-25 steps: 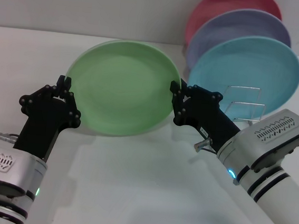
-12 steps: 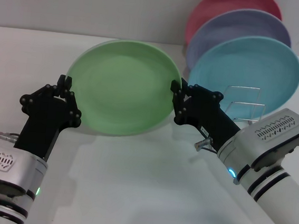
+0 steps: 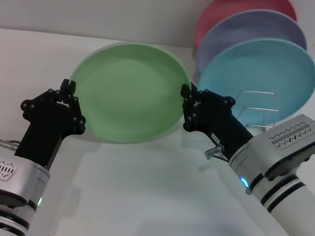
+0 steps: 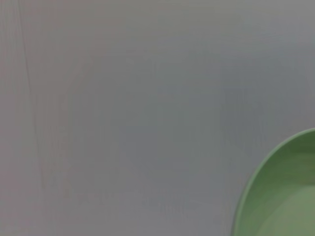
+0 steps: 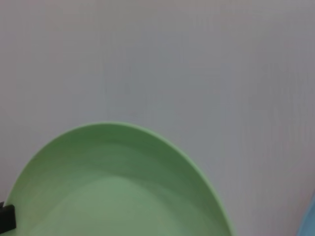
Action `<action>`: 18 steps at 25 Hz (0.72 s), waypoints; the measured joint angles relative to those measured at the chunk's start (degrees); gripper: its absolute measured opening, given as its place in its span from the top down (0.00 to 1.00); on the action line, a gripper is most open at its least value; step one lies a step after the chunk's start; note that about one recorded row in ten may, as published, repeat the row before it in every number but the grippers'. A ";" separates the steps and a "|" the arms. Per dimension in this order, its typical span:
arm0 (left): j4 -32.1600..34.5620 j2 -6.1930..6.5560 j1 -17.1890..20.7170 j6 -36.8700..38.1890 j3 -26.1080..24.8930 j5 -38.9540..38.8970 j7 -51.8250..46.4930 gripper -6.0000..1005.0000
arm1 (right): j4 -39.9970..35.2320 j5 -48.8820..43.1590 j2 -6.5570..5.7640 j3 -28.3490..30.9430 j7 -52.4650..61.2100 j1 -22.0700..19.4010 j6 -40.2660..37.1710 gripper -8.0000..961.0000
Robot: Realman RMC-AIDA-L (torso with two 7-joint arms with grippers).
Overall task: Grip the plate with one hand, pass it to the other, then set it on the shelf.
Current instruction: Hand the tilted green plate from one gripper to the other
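White table [image 3: 138, 205], carrying the rack and three stored plates at the far right. Green plate [image 3: 129, 92], held tilted above the table between the two arms, its face turned toward the robot; its rim also shows in both wrist views. Blue plate [image 3: 259, 72], lavender plate [image 3: 255, 32] and red plate [image 3: 241, 6] stand one behind another in the wire rack [image 3: 256, 111], whose front loops look free. Left claw [image 3: 67, 95] is at the green plate's left edge, jaws set on either side of the rim; they still grip the rim. Right claw [image 3: 186, 101] is at the plate's right edge, jaws closed over the rim, apparently gripping it.

Step in hand, as judged: the handover, with both claws at the plate. The next move calls for the giving claw to release fully and draw clear of the rim before the receiving arm swings the plate right. The plate must then be stood on edge and lowered into a free loop just in front of the blue plate without striking it.
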 joint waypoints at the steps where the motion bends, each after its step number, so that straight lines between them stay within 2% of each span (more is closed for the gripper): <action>1: 0.00 0.00 0.00 0.00 0.00 0.00 0.00 0.89 | 0.01 0.00 0.00 0.02 0.00 0.00 0.01 0.93; 18: -0.18 0.00 -0.14 -0.10 -0.01 0.00 -0.04 0.89 | 0.05 0.00 0.00 0.04 0.00 0.00 0.08 0.94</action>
